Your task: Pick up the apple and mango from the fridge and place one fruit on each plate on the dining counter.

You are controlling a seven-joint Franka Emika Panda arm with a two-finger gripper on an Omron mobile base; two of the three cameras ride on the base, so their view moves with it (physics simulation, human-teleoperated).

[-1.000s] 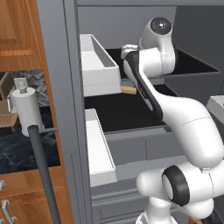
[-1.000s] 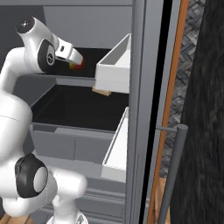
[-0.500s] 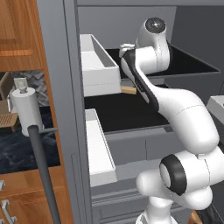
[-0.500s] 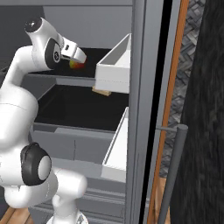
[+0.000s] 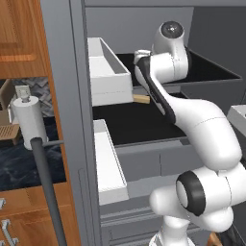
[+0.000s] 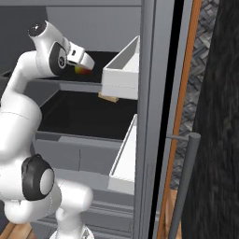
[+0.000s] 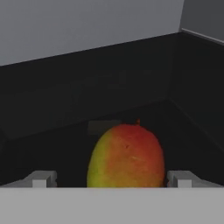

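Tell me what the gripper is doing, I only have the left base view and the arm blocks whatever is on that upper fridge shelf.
Observer: The hand view shows the mango on the dark shelf, between the fingertips, nearer the right one.
Operator: Is the gripper closed on it?
Observer: No. The gripper is open, with a gap showing between each fingertip and the mango's skin.
Operator: Which shelf of the fridge is that?
Observer: In the right base view the gripper is at the upper shelf of the fridge, beside the upper white door bin, with the mango's red and yellow just under it.
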